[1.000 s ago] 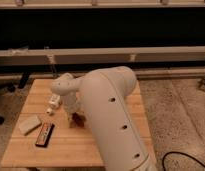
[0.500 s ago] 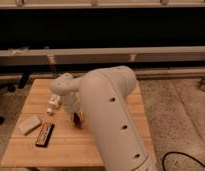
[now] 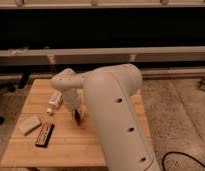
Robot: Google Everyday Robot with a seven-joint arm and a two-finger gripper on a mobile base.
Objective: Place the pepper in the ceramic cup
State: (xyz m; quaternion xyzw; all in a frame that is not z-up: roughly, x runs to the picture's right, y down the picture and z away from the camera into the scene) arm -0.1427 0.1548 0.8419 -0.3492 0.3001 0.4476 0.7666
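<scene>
My white arm (image 3: 121, 115) is filling the foreground. Past it, my gripper (image 3: 76, 118) is pointing down onto the wooden worktop (image 3: 71, 147), clenching on the dark red pepper (image 3: 79, 115). The ceramic cup (image 3: 55, 101) is sitting just beyond, leftward.

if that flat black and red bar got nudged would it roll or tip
Probably neither: the bar lies flat on the wooden table, so it would likely just slide. Its straight edges suggest it is stiff, not floppy. The gripper is shut, down at the tabletop nearby.
</scene>
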